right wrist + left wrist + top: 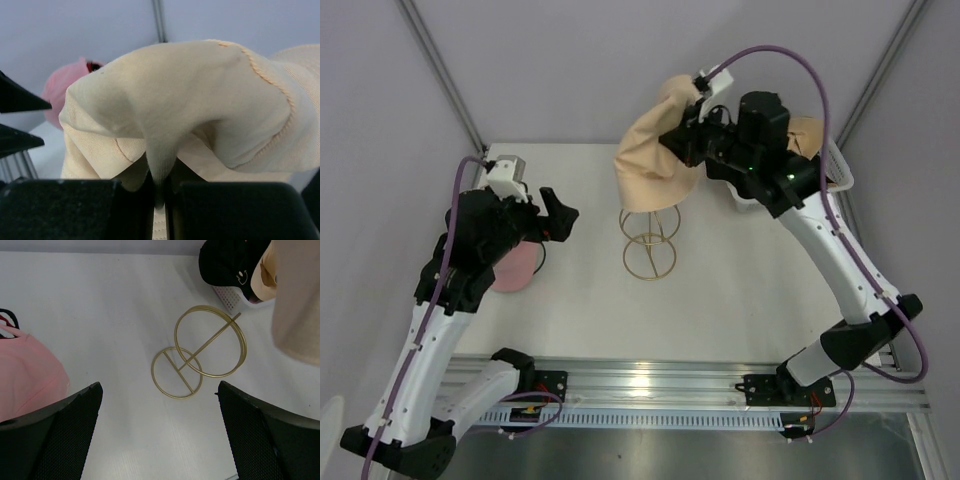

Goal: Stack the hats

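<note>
Pink hat (pixel 515 268) lies at 9 o'clock of gold stand (pixel 649 240). L gripper (pixel 558 213) is near it, fingers spread, empty. At stand's 12, R gripper (pixel 685 138) pinches tan hat (pixel 655 150), held aloft. Black hat (pixel 227 262) sits on basket (pixel 227 297) at 2 o'clock.

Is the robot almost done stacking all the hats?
Not yet, it looks like it has only just begun. Done: nothing, the gold stand is bare. In hand: the right gripper pinches the tan hat up by the stand, not on it. To do: the pink hat lies on the table near the open, empty left gripper, and the black hat sits in the white basket.
</note>
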